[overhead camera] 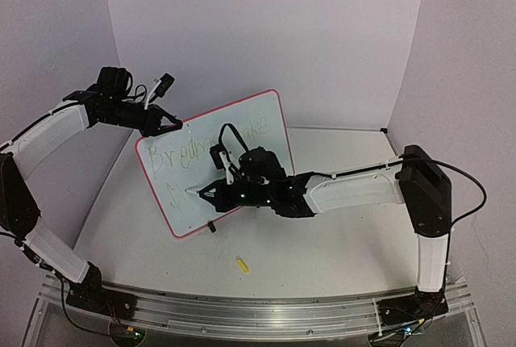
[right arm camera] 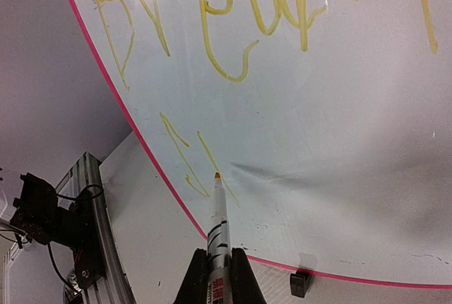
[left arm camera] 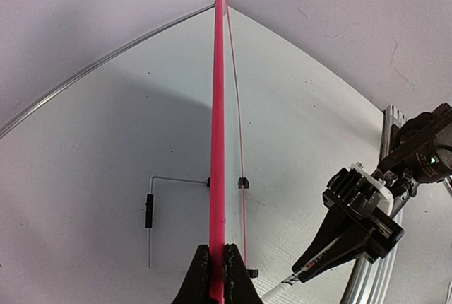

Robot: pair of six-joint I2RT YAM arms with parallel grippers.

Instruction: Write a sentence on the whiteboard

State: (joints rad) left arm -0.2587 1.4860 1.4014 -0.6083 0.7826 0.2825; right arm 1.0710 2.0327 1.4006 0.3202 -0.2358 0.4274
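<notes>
Now my right gripper (right arm camera: 215, 267) is closed on the marker (right arm camera: 218, 213), and its yellow tip touches the board (right arm camera: 332, 106) low on the left side. My left gripper (left arm camera: 217, 270) clamps the pink edge of the board, which stands tilted on the table (overhead camera: 339, 242). One yellow line is written along the top and a second has only its first strokes, so I judge the sentence is about half done.

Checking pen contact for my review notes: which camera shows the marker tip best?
Right wrist: the marker runs up the centre, its tip clearly against the whiteboard. Top external shows it tiny, held by the right end effector; left wrist catches only a bit of barrel.
</notes>
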